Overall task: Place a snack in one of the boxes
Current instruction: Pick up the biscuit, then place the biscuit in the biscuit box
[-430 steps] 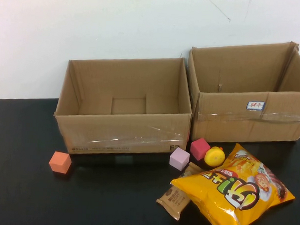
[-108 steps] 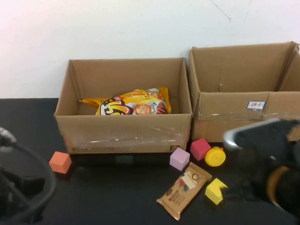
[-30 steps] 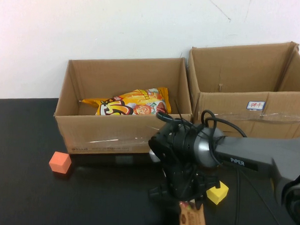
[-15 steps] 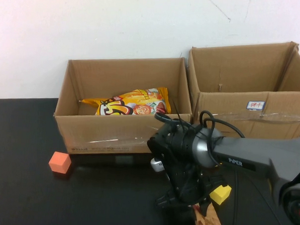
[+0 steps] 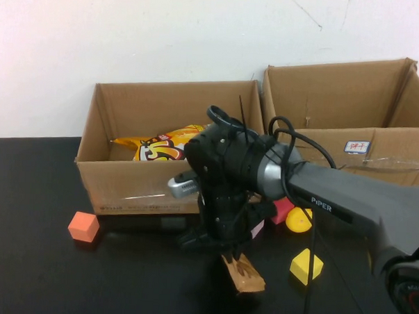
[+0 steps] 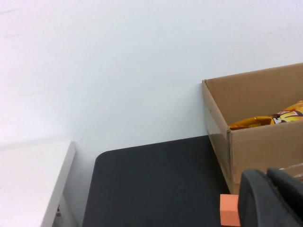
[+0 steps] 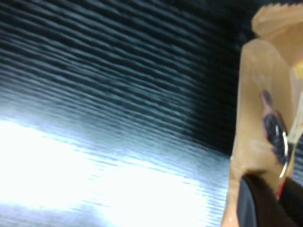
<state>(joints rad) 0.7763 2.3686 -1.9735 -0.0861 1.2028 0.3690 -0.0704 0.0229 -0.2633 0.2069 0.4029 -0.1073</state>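
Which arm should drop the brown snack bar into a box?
The right: the right gripper already holds the brown wrapped snack bar before the left cardboard box. The left gripper sits parked aside.

Two open cardboard boxes stand side by side on the desk. There are two snacks: one yellow chip bag inside the left box and one brown snack bar. Four small blocks show: one orange, one yellow, one pink-red, one light purple.
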